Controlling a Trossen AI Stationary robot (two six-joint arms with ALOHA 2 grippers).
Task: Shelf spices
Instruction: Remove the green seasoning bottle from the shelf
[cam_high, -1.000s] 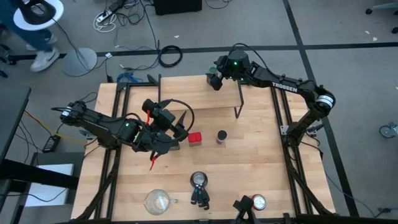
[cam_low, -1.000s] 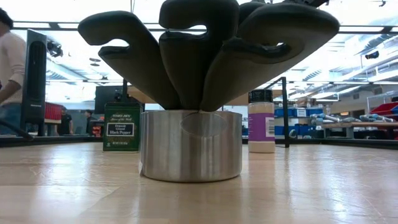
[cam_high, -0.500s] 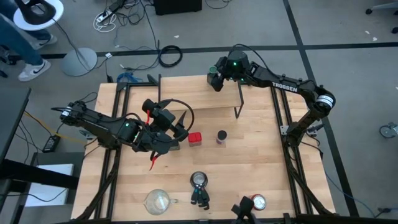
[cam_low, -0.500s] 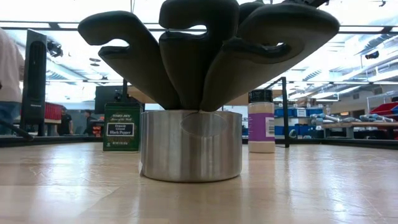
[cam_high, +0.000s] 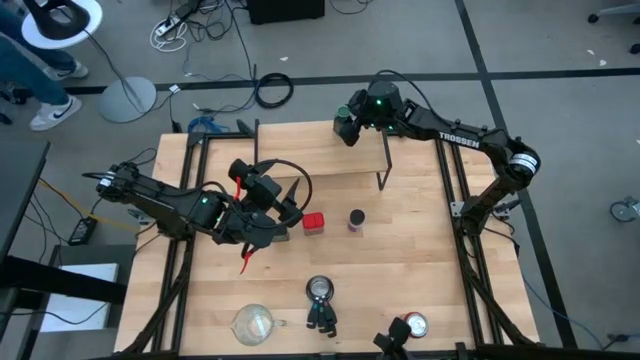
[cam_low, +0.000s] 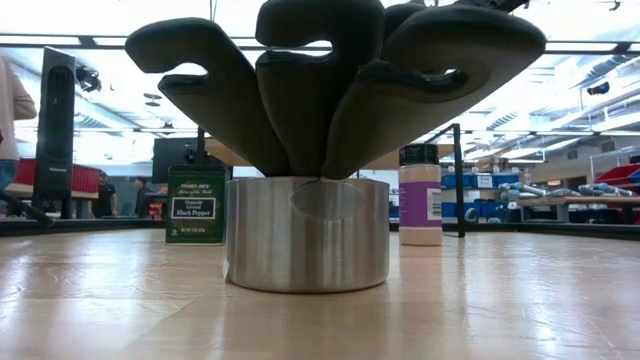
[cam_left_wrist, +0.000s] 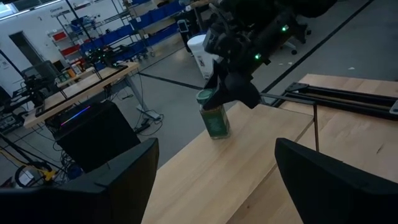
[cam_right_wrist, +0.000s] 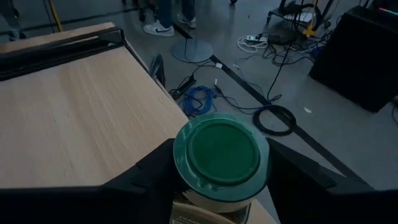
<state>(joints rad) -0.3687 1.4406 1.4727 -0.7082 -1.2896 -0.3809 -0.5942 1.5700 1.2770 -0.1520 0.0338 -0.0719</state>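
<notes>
The shelf (cam_high: 310, 150) stands at the table's far middle. My right gripper (cam_high: 344, 127) is over its far right part, shut on the green-lidded jar (cam_left_wrist: 215, 117). My left gripper (cam_high: 290, 212) hangs open just left of the red tin (cam_high: 314, 222), touching nothing. The purple-labelled jar (cam_high: 356, 219) stands upright on the table right of the red tin. In the low view the olive tin (cam_low: 195, 205) and the purple-labelled jar (cam_low: 420, 195) stand on the tabletop; the red tin is hidden there. My right gripper pinches the green jar just below its lid (cam_right_wrist: 224, 149), one finger on each side. The fingers (cam_left_wrist: 231, 87) slant down from the table's right. The jar is upright, and its bottom (cam_left_wrist: 219, 134) seems to rest on the shelf board (cam_left_wrist: 242, 168).
A steel can (cam_high: 320, 290) holding dark utensils stands near the table's near edge and fills the low view. A glass cup (cam_high: 254, 322) and a red-topped can (cam_high: 415, 325) sit along the near edge. The shelf's black legs (cam_high: 383, 180) stand behind the purple jar.
Neither arm nor any spice has visibly moved. A person on the floor beyond the table's far left corner has shifted a little.
</notes>
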